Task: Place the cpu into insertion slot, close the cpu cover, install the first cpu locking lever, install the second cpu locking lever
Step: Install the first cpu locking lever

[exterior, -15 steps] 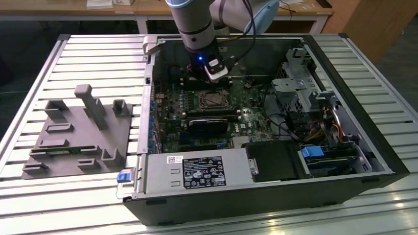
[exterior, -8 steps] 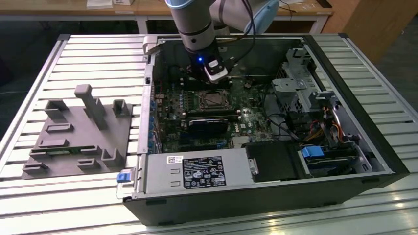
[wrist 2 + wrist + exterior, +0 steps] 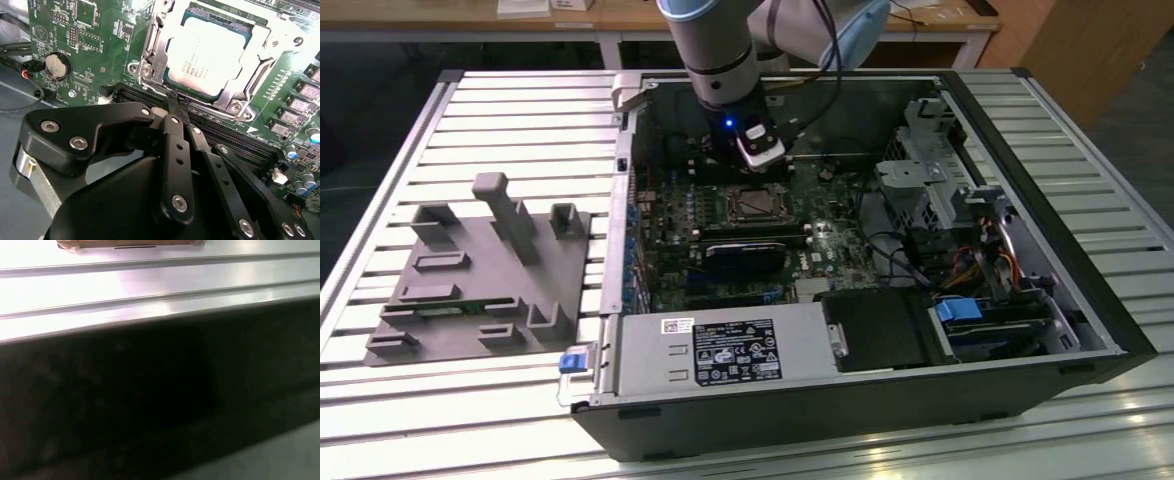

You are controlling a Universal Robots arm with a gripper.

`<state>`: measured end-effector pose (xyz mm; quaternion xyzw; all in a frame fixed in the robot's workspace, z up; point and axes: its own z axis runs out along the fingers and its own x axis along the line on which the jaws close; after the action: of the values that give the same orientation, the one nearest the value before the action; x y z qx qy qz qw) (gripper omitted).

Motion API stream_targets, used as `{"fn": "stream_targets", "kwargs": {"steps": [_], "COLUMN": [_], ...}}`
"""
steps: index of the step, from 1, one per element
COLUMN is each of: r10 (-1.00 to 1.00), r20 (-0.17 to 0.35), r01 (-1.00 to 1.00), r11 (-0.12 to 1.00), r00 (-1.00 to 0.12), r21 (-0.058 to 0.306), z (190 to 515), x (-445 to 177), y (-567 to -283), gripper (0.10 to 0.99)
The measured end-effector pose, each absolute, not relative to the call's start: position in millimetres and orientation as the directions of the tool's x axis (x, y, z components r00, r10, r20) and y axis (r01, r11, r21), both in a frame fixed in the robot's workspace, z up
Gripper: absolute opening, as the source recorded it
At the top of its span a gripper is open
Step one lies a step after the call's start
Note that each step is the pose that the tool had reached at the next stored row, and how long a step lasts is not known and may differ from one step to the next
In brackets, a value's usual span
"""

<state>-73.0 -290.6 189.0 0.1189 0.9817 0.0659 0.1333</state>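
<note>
The cpu (image 3: pixel 207 55), a silver-grey square, lies flat in the insertion slot (image 3: pixel 754 205) on the green motherboard. The cpu cover (image 3: pixel 235 97) is down over it as a silvery frame, and the chip shows through its window. Thin metal lever rods (image 3: pixel 150 42) run along the sides of the frame. My gripper (image 3: pixel 175 97) is shut, its black fingertips pressed together and pointing at the near edge of the socket, with nothing visibly between them. In the exterior view the gripper (image 3: pixel 761 160) hangs inside the case just behind the socket.
Long black memory slots (image 3: pixel 235 142) lie beside the socket, with a coin battery (image 3: pixel 56 65) further off. The case holds a power supply (image 3: pixel 720 350) and a drive cage (image 3: pixel 934 170). A grey fixture (image 3: pixel 480 270) stands on the slatted table (image 3: pixel 150 285) at the exterior view's left.
</note>
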Motion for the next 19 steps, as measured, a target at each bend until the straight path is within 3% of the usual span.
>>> {"fn": "stream_targets", "kwargs": {"steps": [19], "r10": [0.255], "r20": [-0.242], "r01": [0.215], "r11": [0.960], "r00": [-0.936], "r21": [0.179], "z": [191.1], "x": [-68.1], "y": [-290.6], "gripper": [0.102]}}
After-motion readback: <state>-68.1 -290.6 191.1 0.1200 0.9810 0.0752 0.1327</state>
